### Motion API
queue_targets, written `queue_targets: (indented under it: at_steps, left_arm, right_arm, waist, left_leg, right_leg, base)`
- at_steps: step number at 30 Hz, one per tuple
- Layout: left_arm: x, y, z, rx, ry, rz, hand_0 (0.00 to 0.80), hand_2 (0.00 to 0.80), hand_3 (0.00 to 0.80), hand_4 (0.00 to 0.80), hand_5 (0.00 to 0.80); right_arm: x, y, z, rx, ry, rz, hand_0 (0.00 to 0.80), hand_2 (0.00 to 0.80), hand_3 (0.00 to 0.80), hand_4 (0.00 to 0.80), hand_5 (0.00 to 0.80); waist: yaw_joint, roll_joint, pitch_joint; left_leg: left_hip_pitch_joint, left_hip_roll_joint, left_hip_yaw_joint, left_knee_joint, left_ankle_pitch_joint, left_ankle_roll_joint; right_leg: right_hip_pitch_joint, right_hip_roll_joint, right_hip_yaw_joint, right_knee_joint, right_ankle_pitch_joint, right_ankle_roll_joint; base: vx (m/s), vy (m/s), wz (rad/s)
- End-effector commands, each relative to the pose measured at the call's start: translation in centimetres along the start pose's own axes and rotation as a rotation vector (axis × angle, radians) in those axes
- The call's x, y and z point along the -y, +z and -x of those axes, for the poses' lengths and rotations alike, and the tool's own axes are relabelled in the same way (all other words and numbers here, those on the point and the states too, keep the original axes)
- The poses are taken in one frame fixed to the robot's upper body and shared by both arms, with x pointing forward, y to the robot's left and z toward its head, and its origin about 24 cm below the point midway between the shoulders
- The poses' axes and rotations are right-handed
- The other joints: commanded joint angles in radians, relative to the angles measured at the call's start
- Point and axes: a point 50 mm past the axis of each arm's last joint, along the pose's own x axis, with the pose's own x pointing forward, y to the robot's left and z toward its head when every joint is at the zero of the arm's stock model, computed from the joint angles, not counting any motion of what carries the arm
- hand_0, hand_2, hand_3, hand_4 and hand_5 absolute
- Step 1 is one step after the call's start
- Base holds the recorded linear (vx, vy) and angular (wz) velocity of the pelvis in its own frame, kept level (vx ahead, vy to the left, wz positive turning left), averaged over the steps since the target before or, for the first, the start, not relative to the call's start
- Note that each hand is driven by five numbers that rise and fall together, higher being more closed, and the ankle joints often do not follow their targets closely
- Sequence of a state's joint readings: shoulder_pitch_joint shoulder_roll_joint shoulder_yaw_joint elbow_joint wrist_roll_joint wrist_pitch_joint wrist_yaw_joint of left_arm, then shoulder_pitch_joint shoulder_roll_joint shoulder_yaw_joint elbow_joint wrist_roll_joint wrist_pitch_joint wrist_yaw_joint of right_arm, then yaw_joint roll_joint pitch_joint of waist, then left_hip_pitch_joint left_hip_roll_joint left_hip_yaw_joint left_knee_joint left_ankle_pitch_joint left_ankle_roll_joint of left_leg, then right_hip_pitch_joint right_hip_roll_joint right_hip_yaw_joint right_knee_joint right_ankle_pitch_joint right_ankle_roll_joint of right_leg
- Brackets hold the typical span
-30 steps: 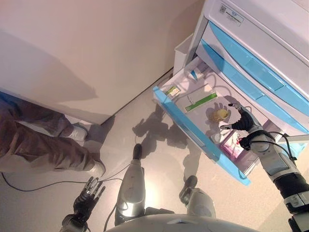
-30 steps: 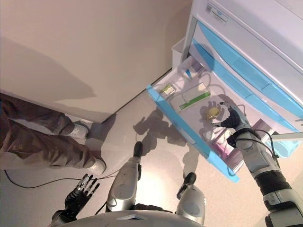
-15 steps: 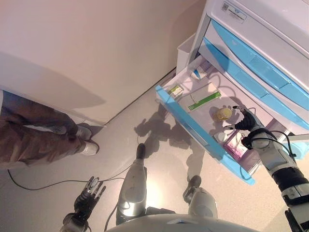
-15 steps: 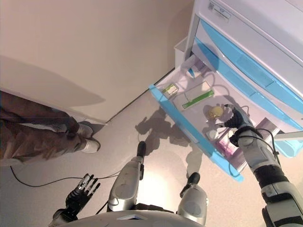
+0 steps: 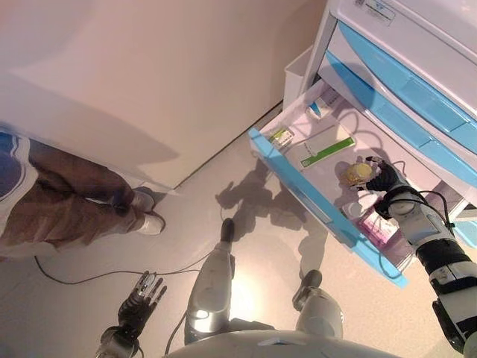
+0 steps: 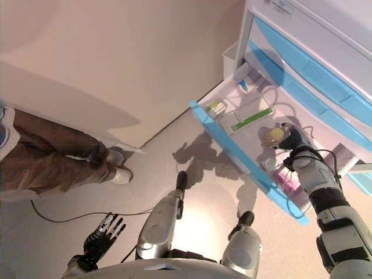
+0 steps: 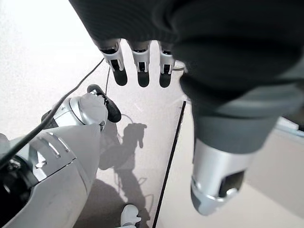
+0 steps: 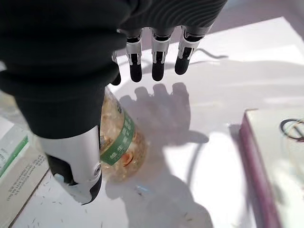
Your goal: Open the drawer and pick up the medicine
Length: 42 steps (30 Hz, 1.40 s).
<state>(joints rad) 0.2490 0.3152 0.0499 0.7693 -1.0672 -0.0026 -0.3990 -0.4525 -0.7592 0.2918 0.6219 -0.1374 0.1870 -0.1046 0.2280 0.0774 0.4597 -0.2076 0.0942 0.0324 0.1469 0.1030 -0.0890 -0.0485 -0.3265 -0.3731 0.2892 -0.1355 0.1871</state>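
Note:
The cabinet's lower drawer point(image 5: 313, 195), white with a blue front, stands pulled out. In it stands the medicine, a clear yellowish bottle point(image 5: 356, 173) with a green band, upright. My right hand point(image 5: 384, 179) is inside the drawer just beside and above the bottle. In the right wrist view its fingers point(image 8: 156, 57) are straight and the thumb lies along the bottle point(image 8: 118, 145) without curling round it. My left hand point(image 5: 140, 298) hangs open low over the floor, holding nothing, and also shows in the left wrist view point(image 7: 190, 57).
The drawer also holds a white box with a green stripe point(image 5: 328, 151), a small green-labelled box point(image 5: 282, 136) and a pink box point(image 5: 378, 227). Closed blue-fronted drawers point(image 5: 402, 97) are above. A person's legs point(image 5: 74, 198) and a floor cable point(image 5: 89, 277) are at the left.
The camera has shifted. My right hand has moved closer to the bottle inside the drawer. The person's legs have shifted. My left hand has stayed low.

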Motion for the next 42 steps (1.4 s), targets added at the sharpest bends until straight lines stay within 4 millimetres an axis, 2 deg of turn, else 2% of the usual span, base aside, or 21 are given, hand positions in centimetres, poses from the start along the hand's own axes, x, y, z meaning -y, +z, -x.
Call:
queue_targets:
  at_steps: [1,3,4,5,6,7,26,27,28,42]
  left_arm:
    - [0.0,0.0,0.1,-0.024,-0.023,-0.038,0.0,0.0,0.0,0.0,0.0]
    - [0.1,-0.1,0.1,-0.028,-0.027,-0.042,0.0,0.0,0.0,0.0,0.0]
    - [0.1,-0.1,0.1,-0.029,-0.029,-0.044,0.0,0.0,0.0,0.0,0.0]
    - [0.1,-0.1,0.1,-0.03,-0.031,-0.045,0.0,0.0,0.0,0.0,0.0]
    - [0.2,-0.1,0.0,-0.029,-0.033,-0.048,0.0,0.0,0.0,0.0,0.0]
    - [0.2,-0.1,0.0,-0.029,-0.034,-0.049,0.0,0.0,0.0,0.0,0.0]
    - [0.4,-0.1,-0.1,-0.028,-0.047,-0.05,0.0,0.0,0.0,0.0,0.0]
    - [0.4,-0.1,-0.1,-0.029,-0.045,-0.049,0.0,0.0,0.0,0.0,0.0]
    - [0.3,-0.1,0.0,-0.03,-0.043,-0.048,0.0,0.0,0.0,0.0,0.0]
    - [0.2,-0.5,0.1,-0.042,-0.033,-0.042,0.0,0.0,0.0,0.0,0.0]
  right_arm:
    - [2.6,1.1,-0.8,0.012,-0.071,0.013,0.0,0.0,0.0,0.0,0.0]
    - [2.8,0.9,-1.0,-0.005,-0.067,0.009,0.0,0.0,0.0,0.0,0.0]
    - [3.0,0.9,-1.1,-0.01,-0.065,0.007,0.248,0.248,0.248,0.248,0.248]
    - [3.1,0.9,-1.1,-0.012,-0.064,0.005,0.317,0.317,0.317,0.317,0.317]
    - [3.1,0.8,-1.2,-0.015,-0.063,0.001,0.747,0.747,0.747,0.747,0.747]
    - [3.1,0.8,-1.2,-0.017,-0.063,0.0,0.8,0.8,0.8,0.8,0.8]
    - [3.3,0.5,-1.1,0.006,-0.051,0.012,0.8,0.8,0.8,0.8,0.8]
    - [3.4,0.4,-1.2,0.0,-0.054,0.01,0.558,0.558,0.558,0.558,0.558]
    - [3.4,0.4,-1.2,-0.006,-0.053,0.013,0.0,0.0,0.0,0.0,0.0]
    - [3.8,1.0,-1.2,0.025,-0.054,0.028,0.0,0.0,0.0,0.0,0.0]
  waist:
    - [0.031,-0.007,-0.009]
    - [0.034,-0.004,-0.007]
    - [0.035,-0.002,-0.005]
    - [0.036,-0.001,-0.005]
    - [0.037,0.001,-0.003]
    - [0.038,0.002,-0.002]
    - [0.029,0.0,-0.001]
    - [0.029,0.0,-0.002]
    - [0.028,0.0,-0.003]
    - [0.027,-0.002,-0.012]
  left_leg:
    - [0.038,0.025,-0.036,0.059,-0.083,0.01]
    - [0.036,0.024,-0.038,0.062,-0.084,0.011]
    - [0.035,0.022,-0.039,0.063,-0.084,0.012]
    - [0.034,0.021,-0.041,0.063,-0.084,0.012]
    - [0.034,0.019,-0.043,0.062,-0.084,0.013]
    - [0.035,0.018,-0.044,0.06,-0.083,0.014]
    - [0.043,0.019,-0.03,0.044,-0.08,0.017]
    - [0.044,0.02,-0.029,0.043,-0.079,0.017]
    - [0.046,0.02,-0.028,0.041,-0.079,0.018]
    - [0.056,0.022,-0.021,0.028,-0.077,0.018]
  right_leg:
    - [-0.088,-0.021,0.0,0.007,0.128,-0.041]
    - [-0.091,-0.023,-0.001,0.011,0.127,-0.043]
    - [-0.093,-0.025,-0.001,0.016,0.126,-0.044]
    - [-0.095,-0.026,-0.001,0.018,0.126,-0.044]
    - [-0.097,-0.027,-0.001,0.021,0.125,-0.045]
    - [-0.098,-0.027,-0.001,0.022,0.124,-0.045]
    - [-0.11,-0.027,0.0,0.025,0.127,-0.046]
    - [-0.11,-0.027,0.0,0.025,0.128,-0.046]
    - [-0.108,-0.026,0.0,0.023,0.128,-0.047]
    - [-0.106,-0.024,-0.004,0.018,0.129,-0.048]
  base:
    - [0.022,-0.007,0.04]
    - [0.01,-0.005,0.02]
    - [0.0,0.0,0.0]
    - [0.0,0.0,0.0]
    - [0.0,0.0,0.0]
    - [0.011,-0.001,0.03]
    - [0.0,0.001,0.0]
    - [0.0,0.0,0.0]
    - [0.0,0.0,0.0]
    - [0.0,0.0,0.0]
